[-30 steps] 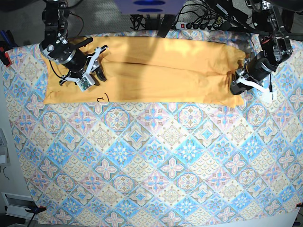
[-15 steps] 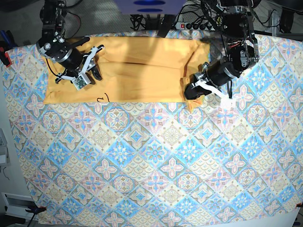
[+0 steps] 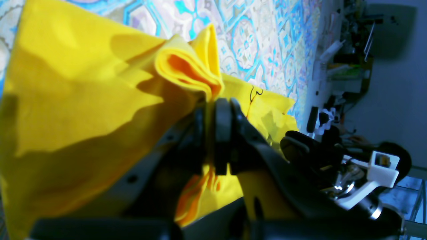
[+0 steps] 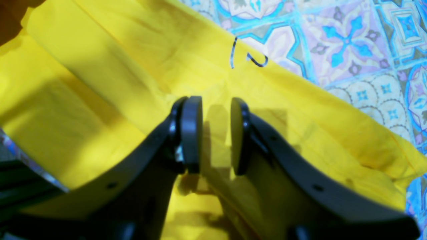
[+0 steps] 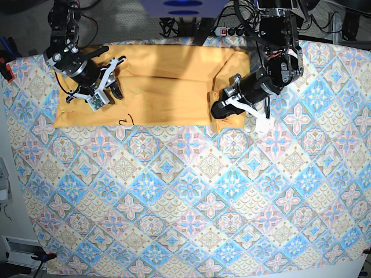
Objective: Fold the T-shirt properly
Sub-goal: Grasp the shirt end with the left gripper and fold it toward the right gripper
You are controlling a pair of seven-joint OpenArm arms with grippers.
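The yellow-orange T-shirt (image 5: 162, 87) lies as a long band across the far side of the table, a bit of black script (image 5: 124, 120) at its near edge. My left gripper (image 5: 220, 111) is shut on the shirt's right end, which is doubled over toward the middle. In the left wrist view, bunched yellow cloth (image 3: 186, 70) sticks out past the closed left gripper (image 3: 215, 106). My right gripper (image 5: 113, 74) hovers over the shirt's left part. In the right wrist view the right gripper (image 4: 216, 133) is open, nothing between its pads (image 4: 191, 133), flat cloth and script (image 4: 248, 58) below.
A blue-and-pink tile-patterned tablecloth (image 5: 185, 191) covers the whole table. Cables and a power strip (image 5: 243, 30) run behind the far edge. A red clamp (image 5: 6, 70) grips the cloth at the left edge.
My left gripper has carried the shirt's right end leftward, from the table's far right to near the middle, doubling the cloth over. The right gripper shifted only slightly.
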